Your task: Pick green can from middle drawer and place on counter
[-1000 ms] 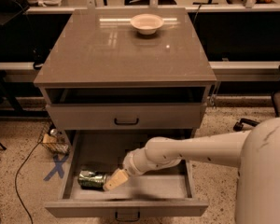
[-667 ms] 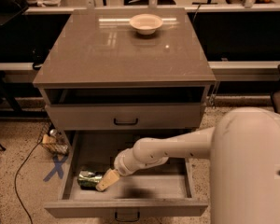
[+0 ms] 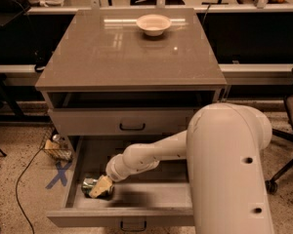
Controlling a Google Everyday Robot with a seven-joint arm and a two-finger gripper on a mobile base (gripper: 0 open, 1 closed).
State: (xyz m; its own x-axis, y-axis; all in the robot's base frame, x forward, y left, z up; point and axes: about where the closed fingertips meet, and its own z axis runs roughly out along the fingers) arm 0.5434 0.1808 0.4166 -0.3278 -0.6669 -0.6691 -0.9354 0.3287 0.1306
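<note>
The green can (image 3: 89, 185) lies on its side near the front left of the open middle drawer (image 3: 151, 199). My gripper (image 3: 100, 187) reaches down into the drawer from the right and sits right at the can, covering its right half. The pale arm (image 3: 156, 152) stretches across the drawer. The glossy grey-brown counter (image 3: 127, 52) tops the cabinet above.
A pale round bowl (image 3: 153, 24) stands at the back of the counter. The closed upper drawer front (image 3: 122, 122) with a dark handle hangs above the open drawer. The robot's big white body (image 3: 229, 174) fills the right foreground. Blue tape (image 3: 58, 174) and clutter (image 3: 56, 147) lie on the floor at left.
The gripper has moved left along the drawer and closer to the can. The robot's body has come further into view on the right.
</note>
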